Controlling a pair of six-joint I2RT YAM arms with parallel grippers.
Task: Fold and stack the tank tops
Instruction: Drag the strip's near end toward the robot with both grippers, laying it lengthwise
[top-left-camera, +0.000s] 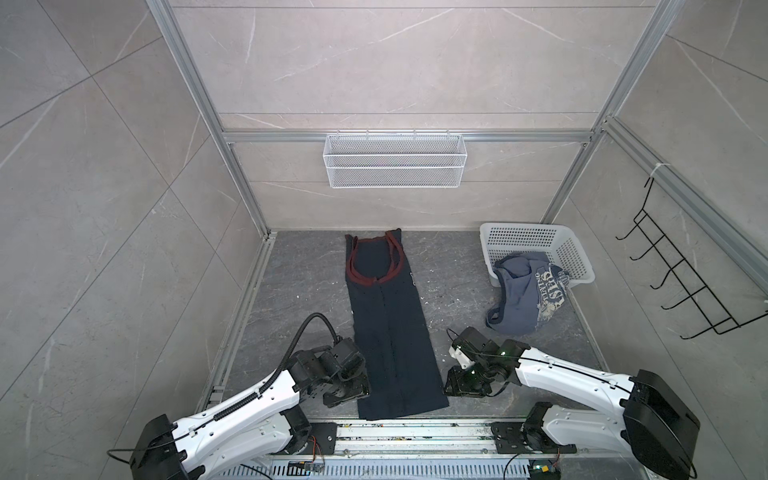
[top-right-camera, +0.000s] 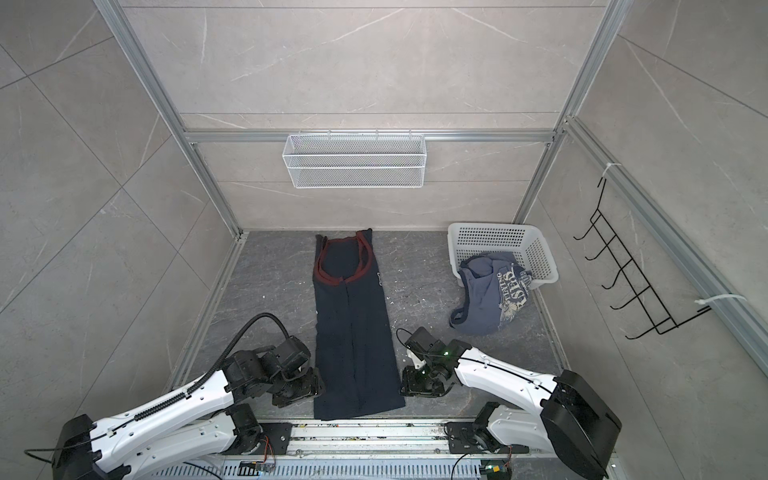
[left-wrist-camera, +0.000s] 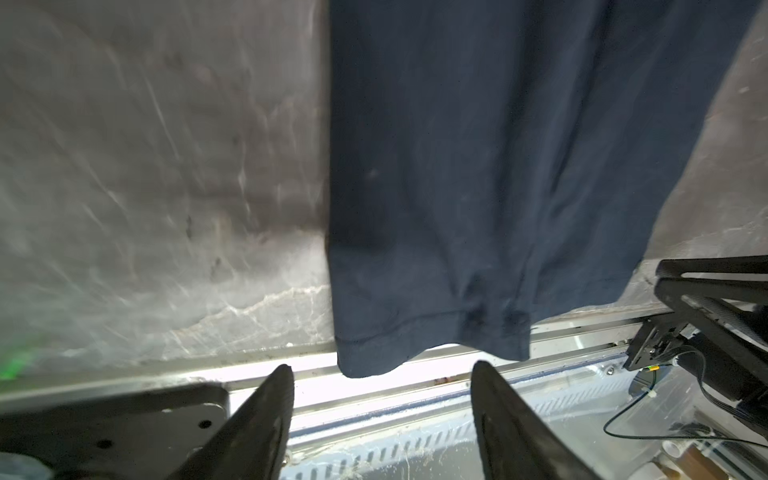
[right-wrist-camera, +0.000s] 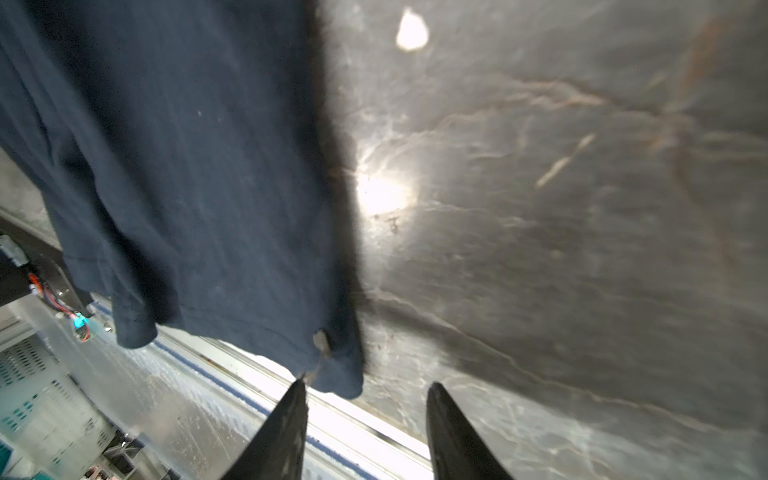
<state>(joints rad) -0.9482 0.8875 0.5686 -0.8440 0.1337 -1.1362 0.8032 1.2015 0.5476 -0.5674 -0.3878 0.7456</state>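
Dark grey marbled stone (top-left-camera: 291, 291) forms the work surface, walled in by pale tiles and aluminium framing.

The left gripper (left-wrist-camera: 381, 368) sits low at the near-left corner of the navy tank top (left-wrist-camera: 478, 166). Its jaws stand well apart and hold nothing; the left wrist view shows the hem corner just ahead of the gap between the fingers. The right gripper (right-wrist-camera: 367, 382) mirrors it at the near-right corner, with its jaws parted somewhat less and also empty. In the right wrist view the corner of the cloth lies just beyond the fingertips, closer to one of them.

In both top views the navy tank top (top-left-camera: 390, 332) lies flat between the two grippers as a long narrow strip. Its hem reaches the near edge of the surface and its maroon-trimmed straps point toward the back wall.

Well to the right, the slate-blue tank top (top-left-camera: 523, 295) lies crumpled with its whitish print showing. It spills out of a white perforated basket (top-left-camera: 536, 239) in the far-right corner.

A white wire shelf (top-left-camera: 395, 166) hangs on the back wall, and a black hook rack (top-left-camera: 681, 274) on the right wall.
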